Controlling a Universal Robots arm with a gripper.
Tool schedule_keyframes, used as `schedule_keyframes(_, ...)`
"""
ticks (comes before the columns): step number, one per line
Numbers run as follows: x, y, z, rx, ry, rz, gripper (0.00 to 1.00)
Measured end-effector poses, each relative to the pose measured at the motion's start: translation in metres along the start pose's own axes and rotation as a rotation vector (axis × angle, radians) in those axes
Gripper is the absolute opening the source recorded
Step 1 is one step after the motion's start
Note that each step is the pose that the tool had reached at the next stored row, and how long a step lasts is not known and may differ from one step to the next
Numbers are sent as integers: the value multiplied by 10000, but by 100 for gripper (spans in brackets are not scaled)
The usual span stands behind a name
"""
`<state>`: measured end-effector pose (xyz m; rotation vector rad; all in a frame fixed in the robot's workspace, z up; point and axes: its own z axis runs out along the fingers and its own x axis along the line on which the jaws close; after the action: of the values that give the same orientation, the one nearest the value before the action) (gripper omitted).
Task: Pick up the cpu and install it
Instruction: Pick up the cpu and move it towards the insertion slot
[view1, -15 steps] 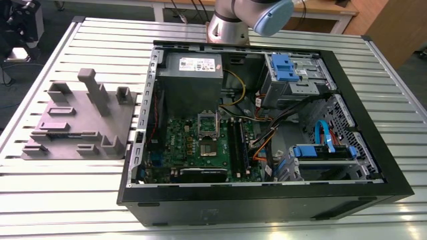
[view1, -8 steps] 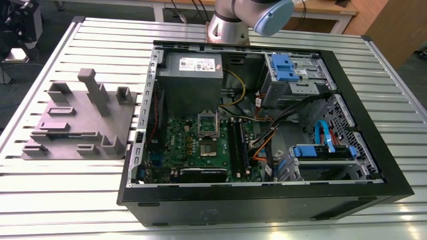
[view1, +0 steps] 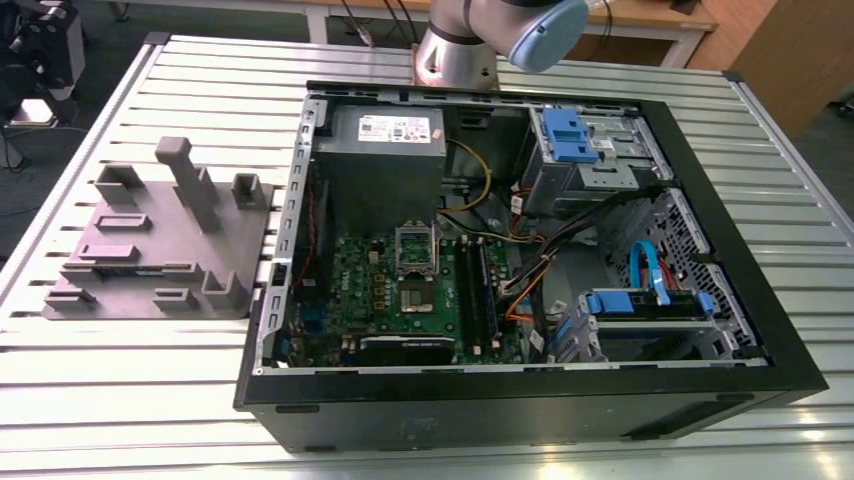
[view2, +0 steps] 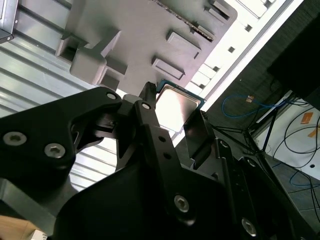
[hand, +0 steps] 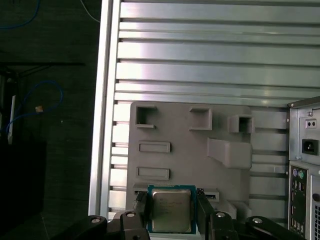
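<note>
In both wrist views the cpu (hand: 171, 210) (view2: 176, 106), a flat square chip with a shiny metal top and a thin blue-green rim, sits between the black fingers (hand: 141, 206) (view2: 150, 120). My gripper (hand: 171, 216) (view2: 175, 120) is shut on its two opposite edges and holds it well above the grey plastic fixture (hand: 185, 150) (view2: 140, 35). That fixture (view1: 147, 250) lies on the slatted table at the exterior view's left. The metal-framed socket (view1: 418, 295) is on the green motherboard inside the open computer case.
The open black computer case (view1: 747, 370) fills the middle and right of the exterior view, with cables, blue drive brackets and a power supply (view1: 387, 135) inside. Its rear panel (hand: 305, 170) borders the fixture. The arm's base (view1: 461, 50) stands behind the case. The table edge (hand: 105, 125) runs beside the fixture.
</note>
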<state>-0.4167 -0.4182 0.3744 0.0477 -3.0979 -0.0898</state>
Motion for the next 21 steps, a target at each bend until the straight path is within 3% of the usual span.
schedule_keyframes(21,-148,-4,-6,0,0,0,47)
